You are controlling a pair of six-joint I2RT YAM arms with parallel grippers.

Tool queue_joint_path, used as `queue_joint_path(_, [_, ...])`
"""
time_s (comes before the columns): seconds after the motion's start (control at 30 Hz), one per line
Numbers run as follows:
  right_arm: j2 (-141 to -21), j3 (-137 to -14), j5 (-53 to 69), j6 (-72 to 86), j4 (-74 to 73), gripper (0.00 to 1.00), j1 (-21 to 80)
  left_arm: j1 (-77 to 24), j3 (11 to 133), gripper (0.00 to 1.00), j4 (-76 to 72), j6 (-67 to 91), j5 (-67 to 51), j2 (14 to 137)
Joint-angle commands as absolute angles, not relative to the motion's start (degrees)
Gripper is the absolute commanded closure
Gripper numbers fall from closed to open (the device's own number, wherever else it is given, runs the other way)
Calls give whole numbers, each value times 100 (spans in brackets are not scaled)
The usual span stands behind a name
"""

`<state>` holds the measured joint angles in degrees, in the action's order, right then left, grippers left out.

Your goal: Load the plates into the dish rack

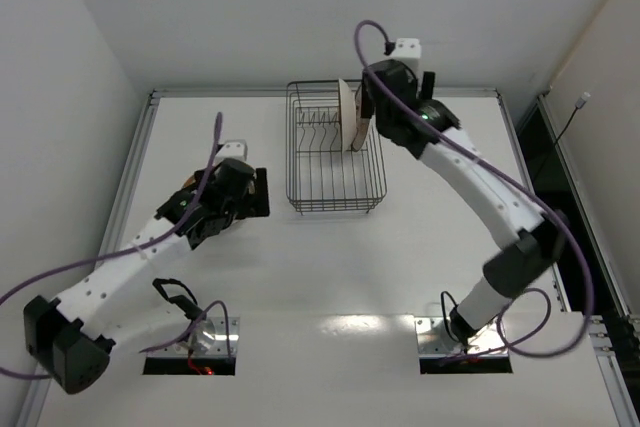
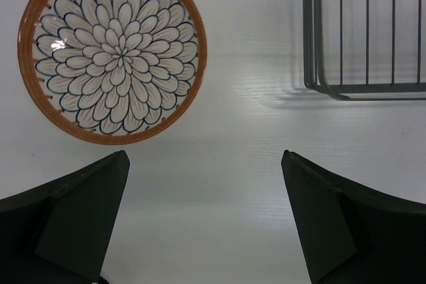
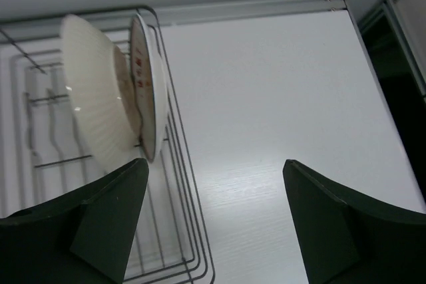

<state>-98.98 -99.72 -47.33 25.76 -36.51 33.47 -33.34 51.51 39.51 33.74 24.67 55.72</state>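
Note:
A brown-rimmed plate with a white petal pattern lies flat on the table, ahead and to the left of my open, empty left gripper. In the top view my left gripper is left of the black wire dish rack, whose corner also shows in the left wrist view. Two plates stand on edge in the rack: one showing its pale underside, one pale-rimmed beside it. They show as one upright stack in the top view. My right gripper is open and empty, just right of them.
The rack's right rim runs under my right gripper's left finger. White table lies to the rack's right. A raised table edge runs along the back. A dark gap lies beyond the right edge.

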Motion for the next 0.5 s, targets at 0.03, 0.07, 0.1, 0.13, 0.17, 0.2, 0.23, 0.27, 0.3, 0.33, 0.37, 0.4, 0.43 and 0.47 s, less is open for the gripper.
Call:
queue_joint_path(0.03, [-8396, -9144, -3798, 2708, -3814, 14, 3374, -3884, 5870, 0, 4393, 3057, 3101, 6605])
queue_joint_path(0.07, [-8124, -8967, -3719, 2707, -3814, 2, 3375, -3885, 6019, 2, 4516, 3119, 3346, 6818])
queue_joint_path(0.1, [-7582, -8617, -3544, 2707, -3745, 2, 3375, -3824, 6073, 2, 4692, 3181, 3436, 6994])
queue_joint_path(0.13, [-7306, -8448, -3455, 2759, -3744, 0, 3323, -3823, 6073, 2, 4693, 3182, 3437, 7144])
queue_joint_path(0.17, [-7034, -8281, -3332, 2760, -3744, 0, 3322, -3745, 6073, 2, 4693, 3182, 3437, 7354])
queue_joint_path(0.2, [-6779, -7992, -3270, 2812, -3692, 0, 3322, -3683, 6073, 2, 4693, 3129, 3437, 7452])
queue_joint_path(0.23, [-6333, -7876, -3200, 2812, -3691, 0, 3322, -3683, 6073, 2, 4693, 3077, 3437, 7540])
queue_joint_path(0.27, [-6137, -7692, -3112, 2812, -3691, 0, 3322, -3613, 6073, 2, 4693, 3076, 3437, 7759])
queue_joint_path(0.3, [-5961, -7603, -3111, 2812, -3691, 0, 3322, -3560, 6134, 2, 4693, 3076, 3437, 7900])
queue_joint_path(0.33, [-5802, -7516, -3050, 2760, -3691, 0, 3322, -3560, 6135, 3, 4693, 3076, 3437, 8041])
queue_joint_path(0.37, [-5575, -7375, -2980, 2760, -3691, 0, 3401, -3560, 6196, 3, 4693, 3076, 3437, 8190])
queue_joint_path(0.4, [-5485, -7296, -2927, 2760, -3848, 0, 3401, -3560, 6196, 4, 4572, 3024, 3437, 8470])
queue_joint_path(0.43, [-5423, -7234, -2927, 2760, -3945, 0, 3401, -3560, 6257, 4, 4570, 3023, 3437, 8621])
queue_joint_path(0.47, [-5362, -7112, -2927, 2760, -4059, 0, 3401, -3560, 6258, 4, 4570, 3023, 3593, 8770])
